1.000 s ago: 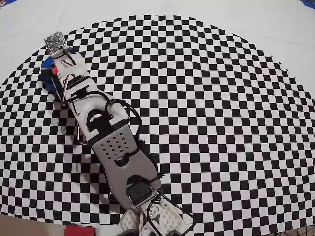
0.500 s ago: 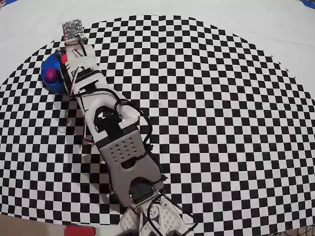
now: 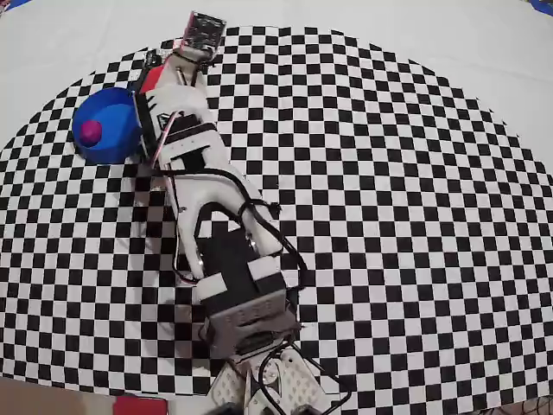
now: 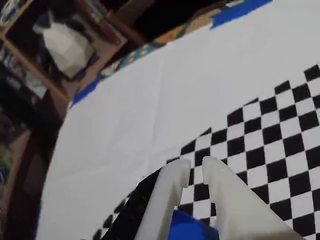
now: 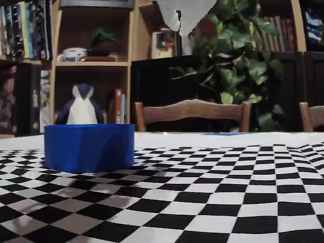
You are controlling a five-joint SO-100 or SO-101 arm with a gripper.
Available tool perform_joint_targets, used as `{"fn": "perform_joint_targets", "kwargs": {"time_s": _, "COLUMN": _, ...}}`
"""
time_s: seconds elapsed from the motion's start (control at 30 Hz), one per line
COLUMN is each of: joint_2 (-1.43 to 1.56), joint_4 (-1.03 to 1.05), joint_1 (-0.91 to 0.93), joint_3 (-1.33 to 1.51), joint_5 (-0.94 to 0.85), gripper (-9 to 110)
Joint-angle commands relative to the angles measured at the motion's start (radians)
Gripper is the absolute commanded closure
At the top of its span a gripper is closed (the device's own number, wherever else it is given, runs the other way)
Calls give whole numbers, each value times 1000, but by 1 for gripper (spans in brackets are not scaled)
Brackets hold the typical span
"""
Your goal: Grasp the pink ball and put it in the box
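Pink ball (image 3: 91,130) already lies inside the box (image 3: 121,111), toward its left side as the overhead view shows it; we judge the placing done, since nothing remains in the gripper (image 4: 196,165). Our wrist view shows the two white fingers (image 4: 169,192) nearly together with only a narrow gap between their tips and nothing held there; a patch of blue, most likely the box, sits just below them at the bottom edge. From overhead the arm (image 3: 203,199) stretches up the left part of the mat and its head lies just to the right of the box, not over it; we take that offset as a sign the arm is clear of the rim, so the ball can rest undisturbed. In the fixed view the box (image 5: 89,147) stands upright on its flat base with its low wall hiding the ball from that side; only part of the white gripper shows there, at the top edge.

Everything rests on a black-and-white checkered mat (image 3: 389,216) with a rounded far edge, laid over a plain white tablecloth (image 3: 432,35). Behind the table we see wooden chairs (image 5: 192,112), a bookshelf (image 5: 91,61) with books, a cup and a small penguin figure (image 5: 81,105), and a leafy plant (image 5: 238,66) against dark furniture.
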Motion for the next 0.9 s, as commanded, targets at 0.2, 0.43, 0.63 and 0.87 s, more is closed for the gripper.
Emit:
{"fn": "perform_joint_targets", "kwargs": {"time_s": 0.2, "joint_2": 316, "joint_4": -15, "joint_1": 123, "joint_3": 252, "joint_5": 313, "gripper": 101}}
{"fn": "perform_joint_targets", "kwargs": {"time_s": 0.43, "joint_2": 611, "joint_4": 67, "joint_1": 224, "joint_3": 525, "joint_5": 495, "gripper": 101}}
{"fn": "perform_joint_targets", "kwargs": {"time_s": 0.63, "joint_2": 827, "joint_4": 161, "joint_1": 299, "joint_3": 730, "joint_5": 624, "gripper": 101}}
{"fn": "perform_joint_targets", "kwargs": {"time_s": 0.87, "joint_2": 1055, "joint_4": 268, "joint_1": 334, "joint_3": 891, "joint_5": 723, "gripper": 101}}
